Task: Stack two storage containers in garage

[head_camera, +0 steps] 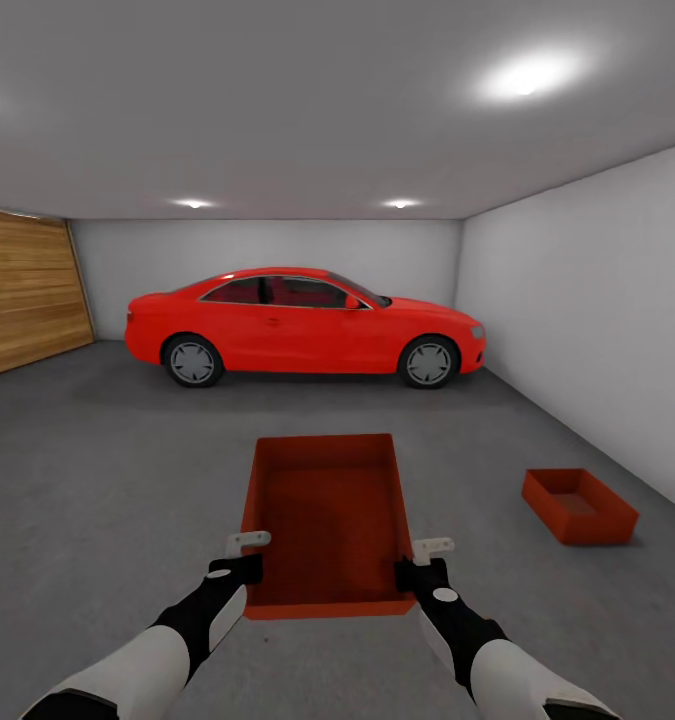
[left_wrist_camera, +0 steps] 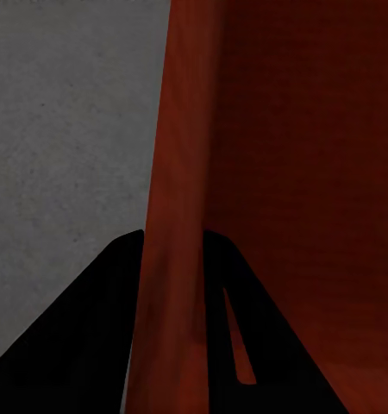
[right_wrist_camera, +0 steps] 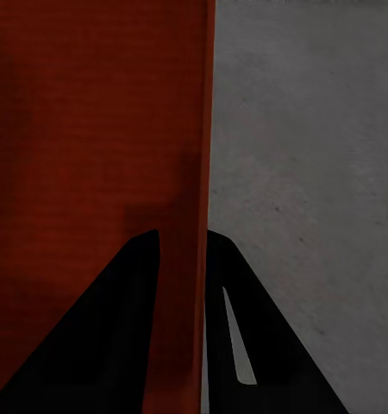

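My head cam sits high, facing fwd and down over both my arms into the garage, w/ the shiny red car [head_camera: 307, 325] far off. Each wrist cam looks along its own black fingers, v. close. All three share the open orange-red rectangular bin [head_camera: 329, 515] [left_wrist_camera: 272, 172] [right_wrist_camera: 90, 155] and rough grey concrete floor [head_camera: 97, 470] [left_wrist_camera: 65, 129] [right_wrist_camera: 315, 155].

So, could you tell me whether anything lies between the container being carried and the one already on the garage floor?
Nothing visible does. The held container is gripped by both tools, and only bare concrete floor separates it from the second container near the right wall.
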`<state>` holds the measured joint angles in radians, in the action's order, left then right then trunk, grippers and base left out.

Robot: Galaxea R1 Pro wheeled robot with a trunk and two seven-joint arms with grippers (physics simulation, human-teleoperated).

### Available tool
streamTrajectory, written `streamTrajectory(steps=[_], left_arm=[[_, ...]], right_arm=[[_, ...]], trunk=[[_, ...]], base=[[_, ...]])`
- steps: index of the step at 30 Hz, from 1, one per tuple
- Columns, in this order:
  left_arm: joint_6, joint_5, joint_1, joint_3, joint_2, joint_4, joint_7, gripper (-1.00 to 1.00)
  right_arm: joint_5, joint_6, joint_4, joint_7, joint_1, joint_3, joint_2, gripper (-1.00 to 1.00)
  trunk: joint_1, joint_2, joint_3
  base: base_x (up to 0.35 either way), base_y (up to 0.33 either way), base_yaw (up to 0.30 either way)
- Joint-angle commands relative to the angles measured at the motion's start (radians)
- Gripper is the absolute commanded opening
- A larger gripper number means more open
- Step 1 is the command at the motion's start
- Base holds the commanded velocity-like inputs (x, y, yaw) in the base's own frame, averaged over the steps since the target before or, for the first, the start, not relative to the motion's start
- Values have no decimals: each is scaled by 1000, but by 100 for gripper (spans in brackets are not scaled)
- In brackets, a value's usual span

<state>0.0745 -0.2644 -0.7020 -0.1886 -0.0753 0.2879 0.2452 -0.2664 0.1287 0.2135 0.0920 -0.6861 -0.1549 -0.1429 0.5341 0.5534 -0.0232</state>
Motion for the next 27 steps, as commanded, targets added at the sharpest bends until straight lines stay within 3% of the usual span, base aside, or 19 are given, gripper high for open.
streamTrajectory(steps=[1,19,27], left_arm=[[-50,10,-1,30,0,28,14,-100],[-50,10,-1,30,0,28,14,-100],[-50,10,-1,31,0,25,14,-100]], right_arm=[[-7,3,-3,-17,0,-18,-32,-100],[-7,3,-3,-17,0,-18,-32,-100],[-7,3,-3,-17,0,-18,-32,-100]], trunk=[[0,1,0],[0,1,0],[0,1,0]], base=[[18,0,0],[83,17,0],[263,0,0]])
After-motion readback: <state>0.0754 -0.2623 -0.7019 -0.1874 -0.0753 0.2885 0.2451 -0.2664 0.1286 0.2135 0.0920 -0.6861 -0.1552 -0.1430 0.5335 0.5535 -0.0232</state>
